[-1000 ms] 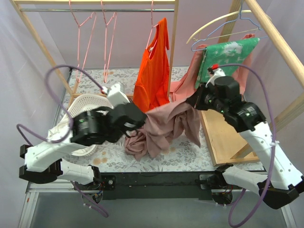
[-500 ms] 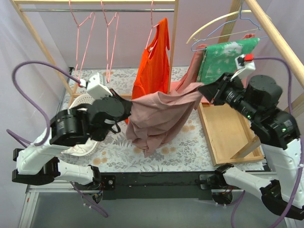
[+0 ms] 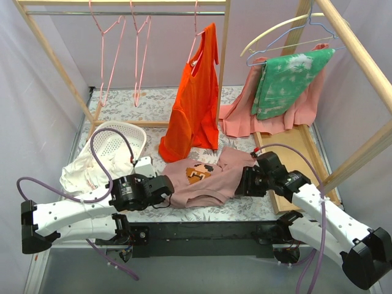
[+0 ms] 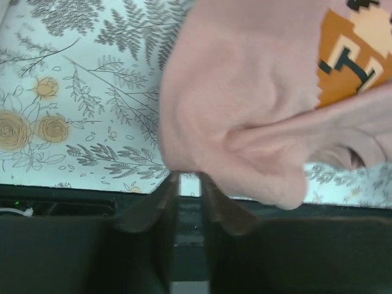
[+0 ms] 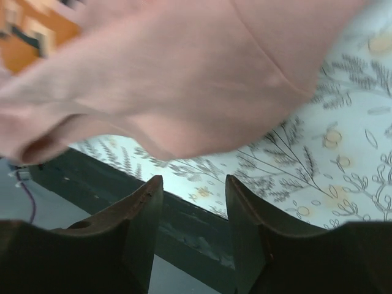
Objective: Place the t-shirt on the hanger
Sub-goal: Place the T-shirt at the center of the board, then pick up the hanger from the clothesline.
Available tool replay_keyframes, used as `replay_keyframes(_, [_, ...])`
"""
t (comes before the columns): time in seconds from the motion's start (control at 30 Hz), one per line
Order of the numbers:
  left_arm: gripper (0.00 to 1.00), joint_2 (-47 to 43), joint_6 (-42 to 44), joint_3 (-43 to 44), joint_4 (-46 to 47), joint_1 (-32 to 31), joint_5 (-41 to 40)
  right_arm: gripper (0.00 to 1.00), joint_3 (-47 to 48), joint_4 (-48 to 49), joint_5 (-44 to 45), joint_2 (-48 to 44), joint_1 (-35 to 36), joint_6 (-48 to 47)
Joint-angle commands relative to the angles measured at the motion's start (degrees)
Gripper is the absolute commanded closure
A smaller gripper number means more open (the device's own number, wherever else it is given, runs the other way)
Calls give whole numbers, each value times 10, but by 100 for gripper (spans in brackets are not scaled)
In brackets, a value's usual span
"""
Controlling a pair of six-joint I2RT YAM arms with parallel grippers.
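1. The t-shirt [image 3: 214, 184] lies spread on the tabletop [image 3: 116, 101] between the two hands, its pixel-style print [image 3: 197, 173] facing up. In the left wrist view the t-shirt [image 4: 245, 92] bunches into a soft fold right at the fingertips. In the right wrist view the t-shirt [image 5: 184, 73] sits just beyond the tips.
2. The left hand [image 3: 164, 187] is low at the shirt's left edge. Up close, the left hand [image 4: 188, 184] has its jaws parted by a narrow slit, with the hem at their tips. It looks released, though the fold hides whether a thread of cloth is still caught.
3. The right hand [image 3: 244, 184] sits at the shirt's right edge. Seen close, the right hand [image 5: 193, 190] stands clearly open, with nothing between the jaws.
4. Half a second earlier the shirt hung stretched in the air between both raised hands, which were pinched shut on it. Both arms have since dropped, laid it flat and begun letting go.
5. The spreading step therefore looks finished, and the hanging itself has not started.
6. The hanger [image 3: 101, 73] hangs bare on the rail [image 3: 122, 13], far ahead of and above both hands. A second one like it [image 3: 139, 61] hangs beside it.
7. The orange top [image 3: 196, 92] hangs ahead of the hands, between them and the rail.
8. Likely next, one hand must fetch the hanger and bring it to the shirt's neck opening.
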Motion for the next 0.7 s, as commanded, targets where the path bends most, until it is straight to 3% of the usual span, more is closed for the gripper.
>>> replay_keyframes(0.0, [62,16,-74,72,17,3,13,46,86,31,-1,-17,2,-26])
replay_keyframes(0.03, [50,15,-47,89,3,3,11,45,96,26,2,-12,2,-28])
replay_keyframes(0.07, [47,11,-31,124,-4,3,10,44,114,18,3,-11,2,-28])
replay_keyframes(0.2, [43,-25,79,216,22,3,30,44,150,9,10,-10,3,-25])
replay_keyframes(0.27, [43,-20,172,273,82,3,42,43,159,6,12,-8,3,-23])
replay_keyframes(0.3, [43,-7,199,347,94,3,31,43,166,0,13,-7,3,-23])
replay_keyframes(0.37, [43,40,263,429,118,2,7,42,169,-3,18,-3,3,-27])
replay_keyframes(0.4, [41,104,321,532,113,3,-13,41,169,-1,19,-1,3,-30])
replay_keyframes(0.5, [36,234,426,685,76,3,-178,41,180,-2,18,22,3,-38])
replay_keyframes(0.53, [35,248,470,746,112,17,-253,41,183,-2,11,27,2,-39])
replay_keyframes(0.57, [33,250,515,747,163,41,-263,41,186,-2,9,29,2,-40])
replay_keyframes(0.6, [32,242,562,733,230,79,-241,40,190,-2,7,30,3,-43])
replay_keyframes(0.63, [30,224,618,689,337,155,-211,40,192,-3,2,34,2,-45])
replay_keyframes(0.67, [30,222,631,674,371,183,-179,40,193,-5,-1,37,3,-46])
